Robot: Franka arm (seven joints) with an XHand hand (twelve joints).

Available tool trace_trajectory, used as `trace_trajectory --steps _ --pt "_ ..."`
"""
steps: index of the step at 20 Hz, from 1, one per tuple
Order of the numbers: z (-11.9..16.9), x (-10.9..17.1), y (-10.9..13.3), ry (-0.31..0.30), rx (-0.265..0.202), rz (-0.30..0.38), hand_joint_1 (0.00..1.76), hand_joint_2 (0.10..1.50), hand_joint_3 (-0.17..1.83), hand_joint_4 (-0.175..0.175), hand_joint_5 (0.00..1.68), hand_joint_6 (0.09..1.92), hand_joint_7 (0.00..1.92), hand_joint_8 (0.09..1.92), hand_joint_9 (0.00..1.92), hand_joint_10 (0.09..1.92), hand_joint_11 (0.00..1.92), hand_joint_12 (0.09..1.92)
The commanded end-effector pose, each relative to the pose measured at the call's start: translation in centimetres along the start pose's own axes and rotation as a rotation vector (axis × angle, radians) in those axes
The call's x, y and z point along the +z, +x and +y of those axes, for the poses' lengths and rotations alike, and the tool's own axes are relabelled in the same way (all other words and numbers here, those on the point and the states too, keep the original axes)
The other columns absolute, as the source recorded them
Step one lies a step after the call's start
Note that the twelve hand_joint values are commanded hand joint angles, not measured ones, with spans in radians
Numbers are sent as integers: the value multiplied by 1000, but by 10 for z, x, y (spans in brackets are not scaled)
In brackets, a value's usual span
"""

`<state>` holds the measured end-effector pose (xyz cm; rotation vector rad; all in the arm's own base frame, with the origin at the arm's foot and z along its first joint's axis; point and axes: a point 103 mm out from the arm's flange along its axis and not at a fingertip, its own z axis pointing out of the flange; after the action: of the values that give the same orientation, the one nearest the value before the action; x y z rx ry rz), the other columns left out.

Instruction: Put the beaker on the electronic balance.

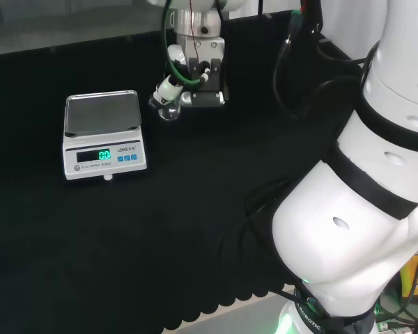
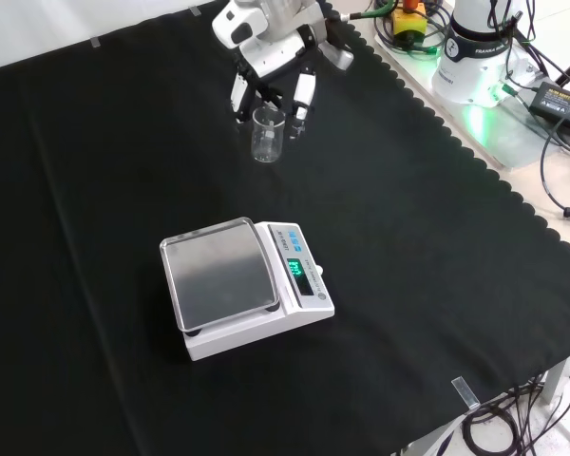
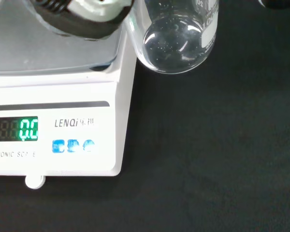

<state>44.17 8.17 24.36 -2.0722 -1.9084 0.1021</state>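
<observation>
- Nearest you in the front view is the electronic balance (image 2: pixel 247 285), standing on the black-clothed surface (image 2: pixel 104 161), its steel pan bare and its green display lit.
- You'll see the beaker (image 2: pixel 267 134), clear and upright, beyond the balance in that view, well apart from it and not on the pan.
- The robot hand (image 2: pixel 271 81) is right at the beaker, its fingers reaching down on either side of the glass; whether they actually clasp it you cannot tell.
- In the head view the beaker (image 1: pixel 168 109) sits under the robot hand (image 1: pixel 191 76), just right of the balance (image 1: pixel 103 133).
- Nothing stands between beaker and pan; bare black cloth lies all round the balance.
- The cloth's scalloped edge (image 2: pixel 475 180) runs along the front view's right, with cables and the arm's base beyond it.
</observation>
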Motion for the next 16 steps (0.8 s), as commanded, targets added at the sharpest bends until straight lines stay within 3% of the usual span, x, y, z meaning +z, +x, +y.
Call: trace_trajectory --steps 1,10,16 --pt "0 -1 1 5 -2 2 1005 837 535 -175 857 707 1048 715 1723 87 1728 486" --pt "4 -2 4 -1 -8 -3 1004 834 541 -175 860 707 1051 714 1730 87 1730 483" --pt "27 -16 26 7 -45 -35 1003 831 545 -175 859 707 1052 713 1736 87 1732 481"
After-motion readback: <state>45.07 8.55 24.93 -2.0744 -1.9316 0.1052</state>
